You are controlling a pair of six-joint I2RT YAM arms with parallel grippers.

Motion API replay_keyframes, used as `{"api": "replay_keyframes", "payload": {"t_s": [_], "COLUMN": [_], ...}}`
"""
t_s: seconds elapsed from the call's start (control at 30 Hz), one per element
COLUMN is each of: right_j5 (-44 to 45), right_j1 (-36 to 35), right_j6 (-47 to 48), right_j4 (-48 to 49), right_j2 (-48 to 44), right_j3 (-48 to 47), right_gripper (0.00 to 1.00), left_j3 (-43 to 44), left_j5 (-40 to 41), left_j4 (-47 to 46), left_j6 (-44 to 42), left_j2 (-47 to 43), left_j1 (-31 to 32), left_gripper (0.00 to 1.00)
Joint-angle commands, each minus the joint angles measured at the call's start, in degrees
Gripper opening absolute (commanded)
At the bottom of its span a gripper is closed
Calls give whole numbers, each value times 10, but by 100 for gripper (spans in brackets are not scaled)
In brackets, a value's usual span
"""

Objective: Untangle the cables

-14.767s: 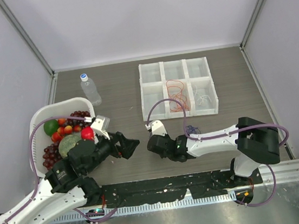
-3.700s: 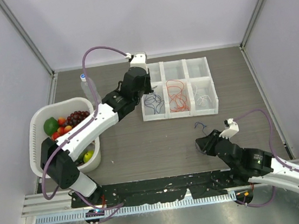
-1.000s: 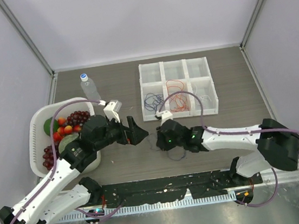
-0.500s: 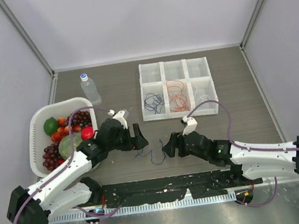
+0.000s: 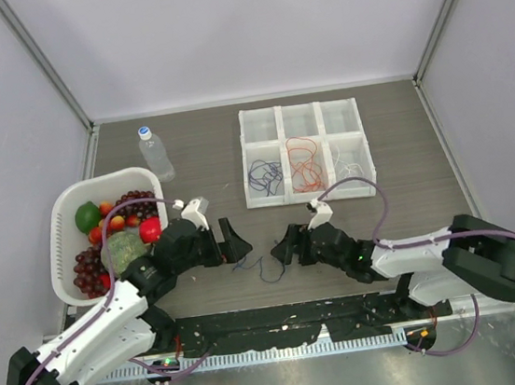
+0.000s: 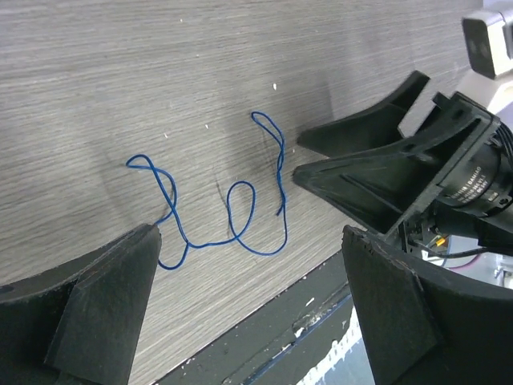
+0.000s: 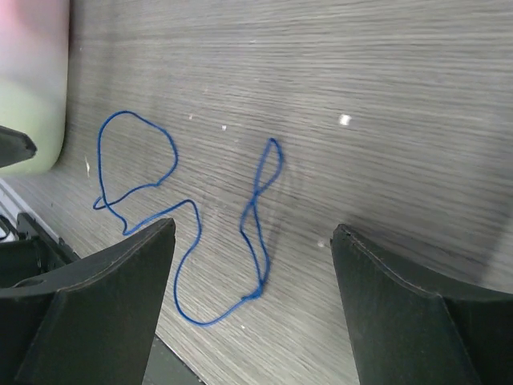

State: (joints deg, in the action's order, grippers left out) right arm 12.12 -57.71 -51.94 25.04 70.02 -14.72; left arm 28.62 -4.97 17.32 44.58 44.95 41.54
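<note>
Both grippers have closed in slightly on the loose strand since half a second ago; the right arm has folded its elbow in nearer its base.

Item: blue cable (image 6: 280, 176), loose on the table (image 5: 186, 145). One thin strand, several loops, crossing itself at least once. Flat, untouched.

Position: between the fingers of the left gripper (image 5: 234, 242), just ahead of the tips, one loop running close to one finger. Likewise between and ahead of the fingers of the right gripper (image 5: 281, 244), nearer one side.

Fingers: both pairs spread wide, holding nothing. The two grippers face each other tip to tip, near but apart, with the strand below between them.

Already sorted: another blue cable (image 5: 263, 175), orange cable (image 5: 303, 162) and white cable (image 5: 350, 168), each in its own compartment of the tray (image 5: 298, 105), well beyond the fingers.

Hazards, judged:
- Fingers meeting head-on, if both arms descend on the strand together.
- Missed pinch: the wire is thin and flat, so tips may shut above it or scrape the table.
- Pulling on both sides of a crossing may cinch the loops into a knot.
</note>
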Motion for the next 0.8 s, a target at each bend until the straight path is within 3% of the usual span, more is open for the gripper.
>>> {"api": "replay_keyframes", "payload": {"t_s": [0.0, 0.1, 0.2, 0.37, 0.63, 0.7, 0.77], "right_j5": [-63, -80, -43, 60, 192, 208, 217], "right_j1": [1, -13, -48, -105, -190, -195, -195], "right_j6": [31, 31, 30, 36, 48, 47, 46], "right_j4": [84, 106, 88, -45, -205, -223, -228], "right_j2": [93, 161, 195, 243, 304, 315, 325], "right_j3": [-63, -113, -162, -244, -334, -341, -344], "right_gripper": [84, 83, 83, 83, 82, 76, 61], "left_j3": [-26, -20, -5, 11, 19, 19, 20], "left_j5": [-26, -22, -4, 14, 15, 14, 15], "left_j4": [-57, -42, -3, 28, 37, 36, 36], "left_j6": [31, 22, 6, 5, -5, -5, -5], "left_j2": [-32, -62, -94, -142, -145, -142, -144], "left_j1": [0, 0, 0, 0, 0, 0, 0], "left_gripper": [100, 100, 100, 100, 100, 100, 100]}}
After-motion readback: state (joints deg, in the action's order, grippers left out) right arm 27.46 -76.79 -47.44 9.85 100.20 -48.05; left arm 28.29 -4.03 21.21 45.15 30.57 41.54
